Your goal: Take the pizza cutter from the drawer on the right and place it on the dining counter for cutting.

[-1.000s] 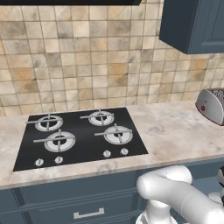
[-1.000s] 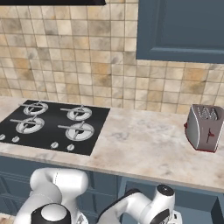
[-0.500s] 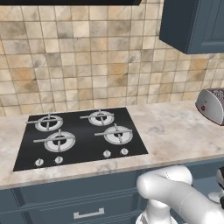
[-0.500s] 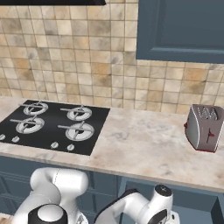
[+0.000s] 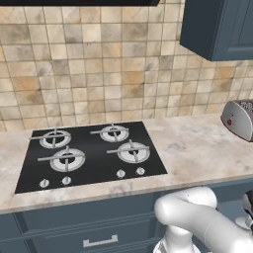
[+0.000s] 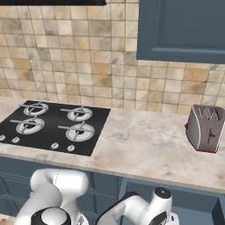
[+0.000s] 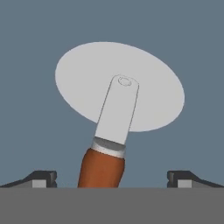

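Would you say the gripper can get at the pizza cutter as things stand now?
Probably yes. In the hand view the pizza cutter lies flat on the blue-grey drawer floor, its reddish handle running down between the spread jaws of the gripper, with nothing lying between them and the handle.

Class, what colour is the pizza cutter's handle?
Reddish-brown, clearest in the hand view: the pizza cutter.
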